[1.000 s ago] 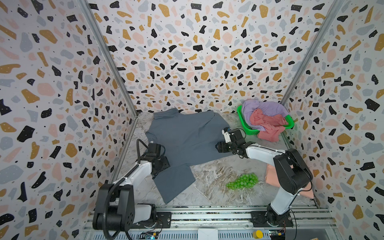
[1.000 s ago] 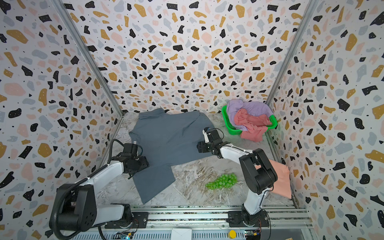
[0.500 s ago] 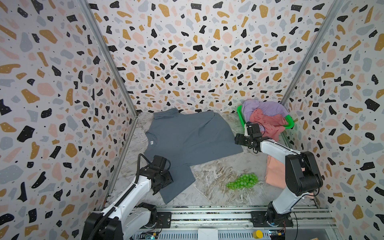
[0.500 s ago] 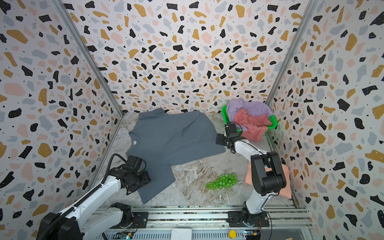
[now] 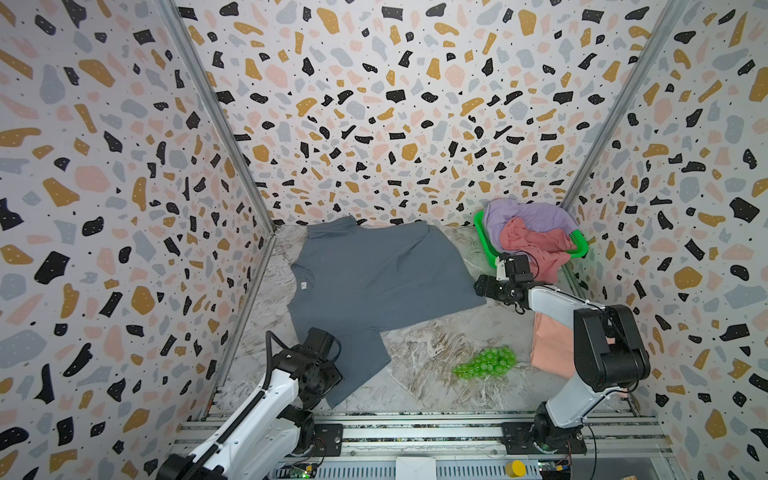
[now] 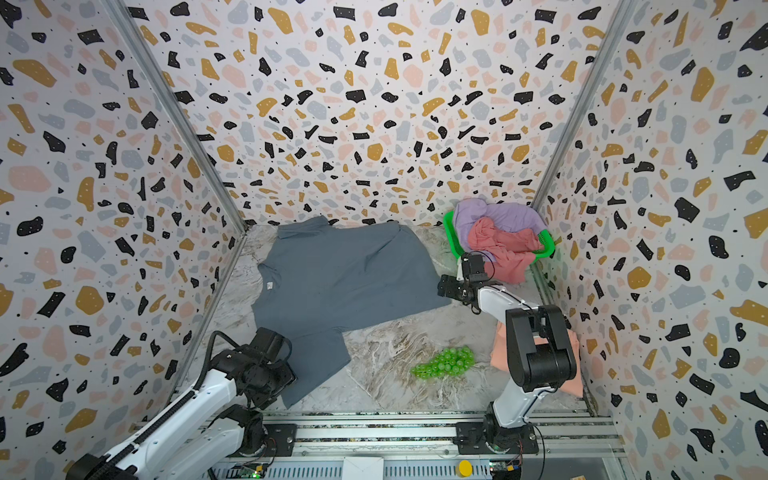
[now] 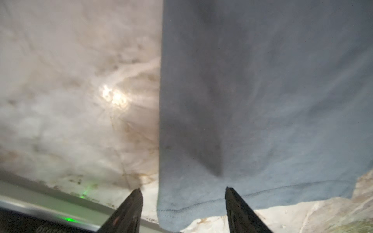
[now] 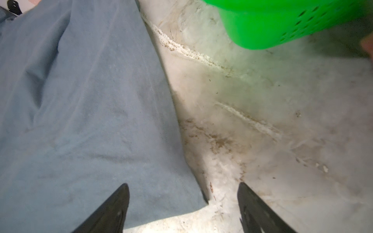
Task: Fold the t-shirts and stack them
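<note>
**Ana:** Grey cloth under both arms. Is either one gripping it?

**Ben:** No. The left gripper (image 7: 182, 189) has its jaws spread. They straddle the hemmed end of a sleeve of the slate grey t-shirt (image 5: 374, 282), and nothing is pinched. The right gripper (image 8: 182, 184) is released too, low over the shirt's bottom corner. One finger is above the cloth and the other above bare worktop (image 5: 436, 353).

**Ana:** So how far along is the folding?

**Ben:** Early, I'd say. The grey shirt lies spread flat across the middle and back of the worktop, collar toward the left wall, with no fold in it yet. The salmon peach t-shirt (image 5: 548, 345) lies flat at the right edge, partly hidden by the right arm. It looks folded and may be the start of the stack, but I can't be sure. The lilac t-shirt (image 5: 528, 216) and the rose pink t-shirt (image 5: 532, 245) are crumpled in the green basket (image 5: 482, 237) in the far right corner, and the pink one spills over the rim.

**Ana:** And the count?

**Ben:** Four t-shirts, one of each colour. One basket, and one bunch of green grapes (image 5: 484, 363) just beside the peach shirt. As I read it, three shirts are left to fold, and then they all need stacking.
</note>
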Robot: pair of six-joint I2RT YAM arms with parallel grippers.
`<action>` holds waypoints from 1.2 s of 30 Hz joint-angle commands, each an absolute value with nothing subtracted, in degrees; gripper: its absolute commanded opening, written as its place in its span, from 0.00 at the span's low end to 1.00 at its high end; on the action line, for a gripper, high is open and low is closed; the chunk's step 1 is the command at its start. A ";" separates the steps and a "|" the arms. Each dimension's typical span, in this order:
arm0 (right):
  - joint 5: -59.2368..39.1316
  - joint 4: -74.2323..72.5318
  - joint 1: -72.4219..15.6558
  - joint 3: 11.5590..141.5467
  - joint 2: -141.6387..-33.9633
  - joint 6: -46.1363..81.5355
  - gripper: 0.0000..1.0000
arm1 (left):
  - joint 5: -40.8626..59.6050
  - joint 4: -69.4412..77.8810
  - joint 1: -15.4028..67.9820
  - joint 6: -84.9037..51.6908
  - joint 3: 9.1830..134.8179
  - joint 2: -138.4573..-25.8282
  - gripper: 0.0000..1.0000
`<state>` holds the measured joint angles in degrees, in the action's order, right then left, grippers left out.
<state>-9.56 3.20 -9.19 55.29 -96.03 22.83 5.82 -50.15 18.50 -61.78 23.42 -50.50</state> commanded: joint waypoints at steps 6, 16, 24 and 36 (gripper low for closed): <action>-12.14 3.28 -6.41 54.45 -95.13 22.69 0.88 | 9.66 -40.23 19.25 -64.51 19.50 -56.57 0.53; -8.36 5.77 -12.73 58.62 -104.07 21.81 0.85 | 7.37 -37.09 19.25 -62.19 22.88 -58.95 0.10; -6.90 10.96 -17.41 61.07 -109.23 23.91 0.28 | 3.64 -35.55 19.07 -58.10 28.27 -57.34 0.03; -11.28 16.76 -16.96 88.87 -88.49 19.02 0.00 | -24.10 -42.92 15.01 -35.19 77.61 -55.45 0.00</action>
